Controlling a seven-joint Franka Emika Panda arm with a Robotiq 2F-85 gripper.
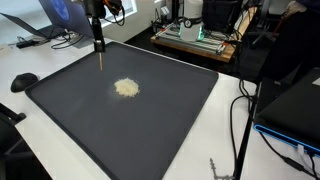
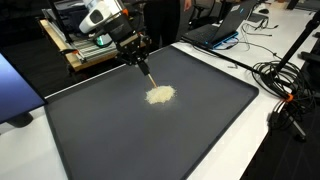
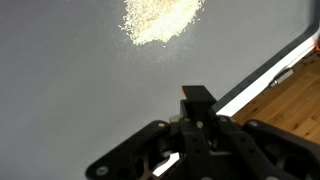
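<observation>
Stick is held tight in my gripper, fingers closed on its upper end. It points down at the mat, with the tip near the pile of pale grains but apart from it. I think I am bringing the tip to the pile; the next move needs the tip low and a slow push, so the grains do not scatter.

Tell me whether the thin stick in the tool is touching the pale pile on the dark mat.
No: in an exterior view the stick held in the tool ends over bare mat, well apart from the pile.
</observation>
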